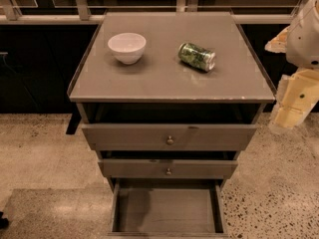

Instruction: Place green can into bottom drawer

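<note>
Over speckled floor [40, 153], cabinet top [164, 76] bears green can [197, 57]; pincer [291, 108] apparently far right.

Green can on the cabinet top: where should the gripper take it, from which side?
Grip the green can at mid-body, coming down from above. It lies on its side on the cabinet top, apart from the white bowl, long axis running back-left to front-right, so closing across the body, not the silver ends, seems steadiest. The gripper is at the view's right edge, beside the cabinet top.

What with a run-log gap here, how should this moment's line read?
green can lying on cabinet top; bottom drawer open, bare; gripper at picture's right edge
</note>
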You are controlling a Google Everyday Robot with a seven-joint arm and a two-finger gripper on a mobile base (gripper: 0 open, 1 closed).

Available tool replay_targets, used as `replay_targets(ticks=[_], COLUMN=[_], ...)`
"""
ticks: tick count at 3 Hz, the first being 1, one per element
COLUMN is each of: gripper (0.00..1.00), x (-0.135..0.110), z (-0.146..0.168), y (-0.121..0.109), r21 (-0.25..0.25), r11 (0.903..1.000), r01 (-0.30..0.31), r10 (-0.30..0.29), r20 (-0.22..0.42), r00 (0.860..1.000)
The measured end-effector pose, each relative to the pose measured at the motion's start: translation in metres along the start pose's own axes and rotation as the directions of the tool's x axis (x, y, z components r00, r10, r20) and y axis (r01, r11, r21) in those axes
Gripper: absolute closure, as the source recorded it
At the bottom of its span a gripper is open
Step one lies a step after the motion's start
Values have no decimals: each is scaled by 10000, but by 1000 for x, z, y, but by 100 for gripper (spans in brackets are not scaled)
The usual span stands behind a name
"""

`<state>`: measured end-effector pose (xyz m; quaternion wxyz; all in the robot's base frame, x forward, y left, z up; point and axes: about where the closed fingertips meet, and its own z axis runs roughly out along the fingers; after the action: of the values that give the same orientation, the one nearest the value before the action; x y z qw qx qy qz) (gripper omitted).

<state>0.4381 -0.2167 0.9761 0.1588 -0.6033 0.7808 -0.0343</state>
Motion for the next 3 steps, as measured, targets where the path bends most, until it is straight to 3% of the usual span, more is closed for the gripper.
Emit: replay_targets(ticks=[1, 2, 3], gripper=[0, 0, 0], x=[-2, 4, 15], z=[-2, -2, 1], y=[0, -26, -75], r21=[91, 489, 1032], r11=[9999, 9987, 9940], r01=[73, 122, 368], r10=[-74, -149, -463], r20=[118, 554, 917], r00=[9999, 9984, 9947])
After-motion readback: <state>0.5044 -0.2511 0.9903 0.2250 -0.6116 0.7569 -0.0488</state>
